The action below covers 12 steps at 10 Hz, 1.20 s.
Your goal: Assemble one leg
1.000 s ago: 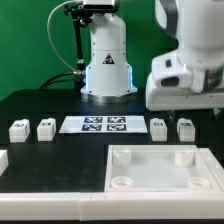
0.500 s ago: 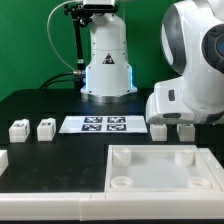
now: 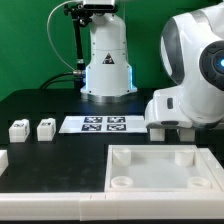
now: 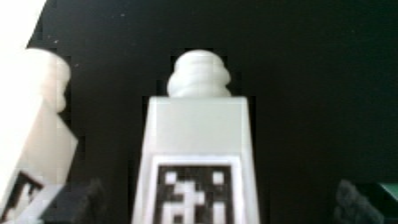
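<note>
- In the wrist view I see the small white plastic block-like leg (image 4: 198,140), with a black-and-white square marker on its face. It lies on the black table (image 4: 302,60), with its ribbed peg end pointing away from the camera.
- The two-finger gripper (image 4: 214,200) is released. Its dark fingertips (image 4: 68,200) stand on either side of the leg, apart from it, with a dark gap on each side.
- A second white leg (image 4: 36,110) lies just beside the first, so room on that side is tight. The frame edge cuts it off.
- The fingertips are blurred, and I cannot make out their pads.
- In the exterior view, the white arm housing (image 3: 190,100) at the exterior view's right hides the gripper.
- A third leg (image 3: 18,129) and a fourth leg (image 3: 46,127) stand at the exterior view's left, well apart from the arm and near the marker board (image 3: 105,124).
- The large white square tray (image 3: 150,150) fills the lower right of the exterior view. Open table separates it from the marker board.
</note>
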### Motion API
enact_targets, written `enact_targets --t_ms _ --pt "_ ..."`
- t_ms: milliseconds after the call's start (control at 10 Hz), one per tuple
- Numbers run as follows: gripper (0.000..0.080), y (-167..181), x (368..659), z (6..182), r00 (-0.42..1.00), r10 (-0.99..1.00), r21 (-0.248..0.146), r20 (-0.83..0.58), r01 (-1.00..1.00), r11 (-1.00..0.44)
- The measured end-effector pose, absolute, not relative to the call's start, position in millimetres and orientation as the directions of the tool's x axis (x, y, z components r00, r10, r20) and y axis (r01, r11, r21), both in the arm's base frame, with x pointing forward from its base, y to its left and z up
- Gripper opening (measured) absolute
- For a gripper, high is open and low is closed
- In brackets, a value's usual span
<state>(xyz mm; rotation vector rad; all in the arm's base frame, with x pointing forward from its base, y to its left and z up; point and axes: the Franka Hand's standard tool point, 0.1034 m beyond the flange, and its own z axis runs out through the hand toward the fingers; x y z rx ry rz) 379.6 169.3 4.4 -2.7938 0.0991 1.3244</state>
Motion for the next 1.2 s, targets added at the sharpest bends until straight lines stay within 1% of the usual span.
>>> enact_targets --t_ms 100,200,300,400,500,800,900,1000,1100,1200 --pt "0.0649 169.6 380.3 4.4 0.632 -0.035 -0.018 -0.774 -0.077 -0.997" --pt "0.0531 169.4 380.3 4.2 0.632 -0.036 -0.017 -0.774 -0.078 -0.997" --pt "0.0358 169.3 380.3 4.2 0.632 -0.036 -0.017 -0.774 -0.078 -0.997" --pt "0.0358 169.3 380.2 4.3 0.632 -0.036 -0.017 -0.774 -0.078 -0.997" --pt "0.0287 169.3 380.2 4.3 0.632 -0.036 -0.017 -0.774 -0.078 -0.997" --pt "0.0287 169.3 380.4 4.3 0.632 -0.036 -0.017 -0.774 -0.078 -0.997" --pt "0.0287 167.8 383.4 6.7 0.634 -0.031 -0.021 -0.773 -0.074 -0.997" --pt "0.0287 159.1 397.0 31.1 0.617 0.005 -0.042 -0.787 -0.046 -0.998" --pt "0.0287 152.7 414.7 59.0 0.629 0.009 -0.048 -0.777 -0.045 -0.998" --pt "0.0287 153.2 417.6 75.5 0.647 0.002 -0.043 -0.762 -0.047 -0.998"
